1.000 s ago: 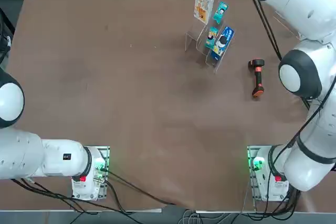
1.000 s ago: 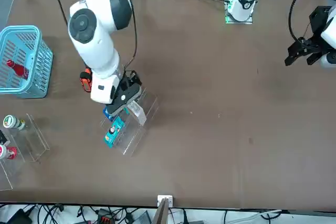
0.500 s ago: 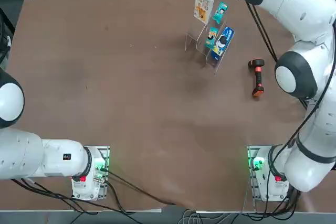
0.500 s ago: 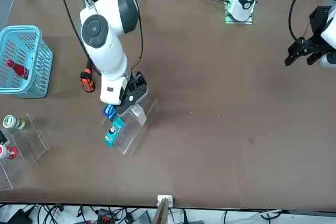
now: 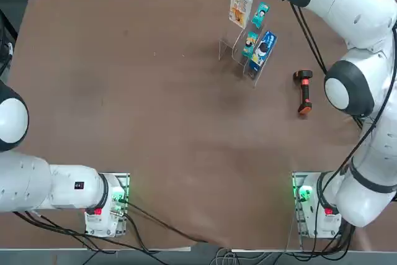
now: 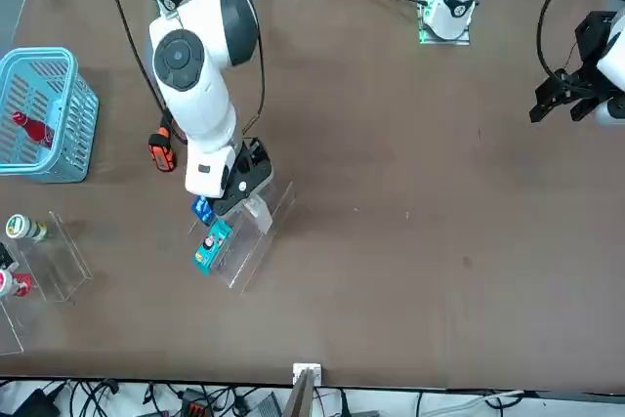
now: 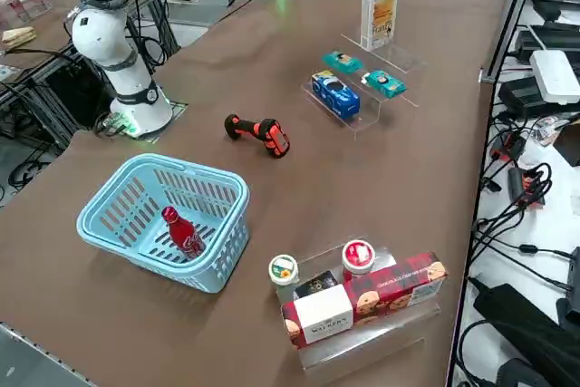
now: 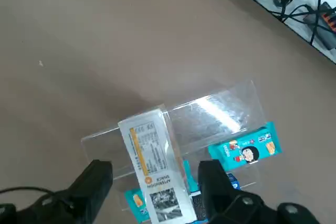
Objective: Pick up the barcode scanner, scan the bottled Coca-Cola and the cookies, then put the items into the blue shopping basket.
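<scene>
Black fingers [image 8: 98, 181] of the right gripper [image 8: 156, 195] stand wide apart, one on each side of the cookies [image 8: 152, 167], with a gap showing on both sides and nothing held. The carton stands upright on the clear stand [image 8: 227, 107], on its end farthest from the robot's base, and the gripper hangs directly above that end. A teal packet [image 8: 245, 149] lies on the stand just beside the carton, and a blue packet [image 7: 333, 92] sits on the stand's lower step. Beyond the stand, towards the robot's right, the barcode scanner [image 7: 259, 132] lies flat on the table [image 7: 399, 160], well apart from the stand. Farther the same way is the blue shopping basket [image 7: 222, 246], with the bottled Coca-Cola [image 7: 182, 232] already lying inside it. The step in hand looks like the grasp on the carton (whether it has been scanned cannot be told). The carton is tall, thin and light, so a finger that meets its top edge off-centre could tip it over on the stand. A descent that goes too deep could strike the stand itself and shake the teal packet loose. A grip taken too near the top might let the carton swing as it is carried towards the basket.
</scene>
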`<state>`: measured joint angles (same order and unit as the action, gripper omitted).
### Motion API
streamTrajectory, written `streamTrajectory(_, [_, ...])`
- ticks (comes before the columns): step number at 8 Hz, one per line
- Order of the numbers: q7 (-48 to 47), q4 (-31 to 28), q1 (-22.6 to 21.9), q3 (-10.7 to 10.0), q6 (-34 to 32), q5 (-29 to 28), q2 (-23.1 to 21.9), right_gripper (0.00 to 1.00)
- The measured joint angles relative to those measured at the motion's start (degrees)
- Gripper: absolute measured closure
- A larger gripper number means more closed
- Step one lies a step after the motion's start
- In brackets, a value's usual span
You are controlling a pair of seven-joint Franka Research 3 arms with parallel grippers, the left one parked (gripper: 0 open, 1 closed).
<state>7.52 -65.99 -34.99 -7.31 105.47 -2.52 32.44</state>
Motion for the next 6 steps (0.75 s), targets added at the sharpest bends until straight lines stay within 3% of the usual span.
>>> streamTrajectory(3, [0.1,0.0,0.0,0.0,0.3,0.1,1.7,0.03])
streamTrajectory(4, [0.3,0.0,0.1,0.0,0.4,0.1,2.0,0.25])
streamTrajectory(5, [0.3,0.0,0.1,0.0,0.5,0.1,2.1,0.40])
streamTrajectory(6, [0.4,0.1,0.1,0.0,0.5,0.1,2.1,0.45])
